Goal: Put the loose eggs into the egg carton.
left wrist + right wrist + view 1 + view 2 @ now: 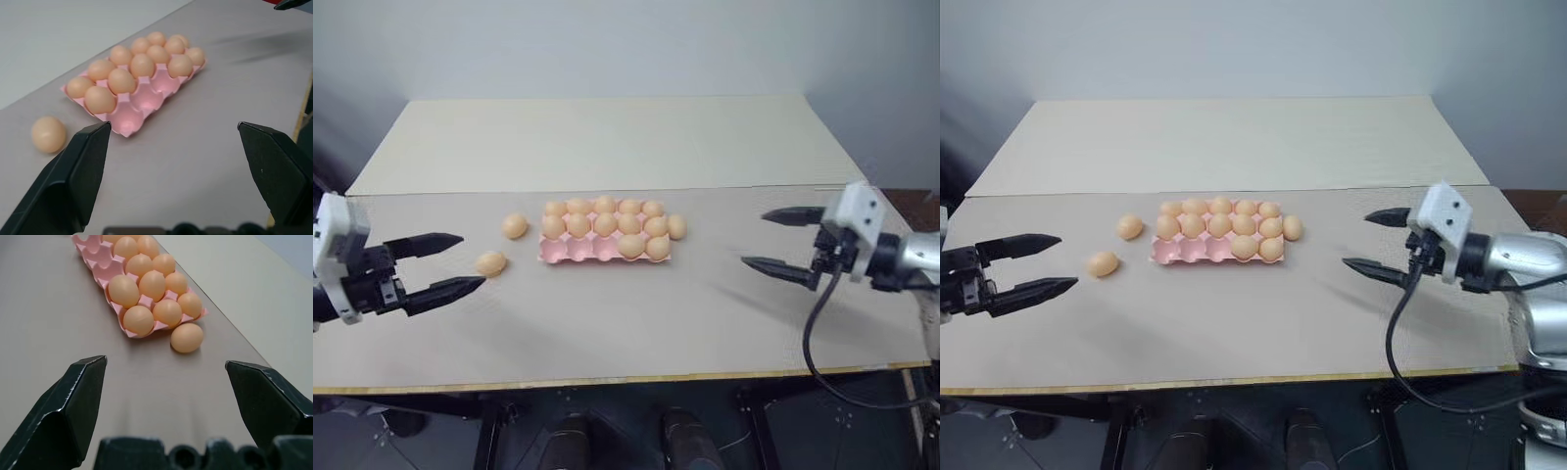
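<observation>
Loose eggs: two (515, 226) (491, 262) left of the egg carton (570, 252), one (676, 227) touching its right edge. Left gripper (460, 262) and right gripper (781, 240) both gape, empty. We judge eggs light, smooth, fragile; grip gently across the middle.

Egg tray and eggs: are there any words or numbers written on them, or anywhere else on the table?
None. The pink egg tray, the eggs in it and the loose eggs are plain, and the table carries no writing, label or sign.
</observation>
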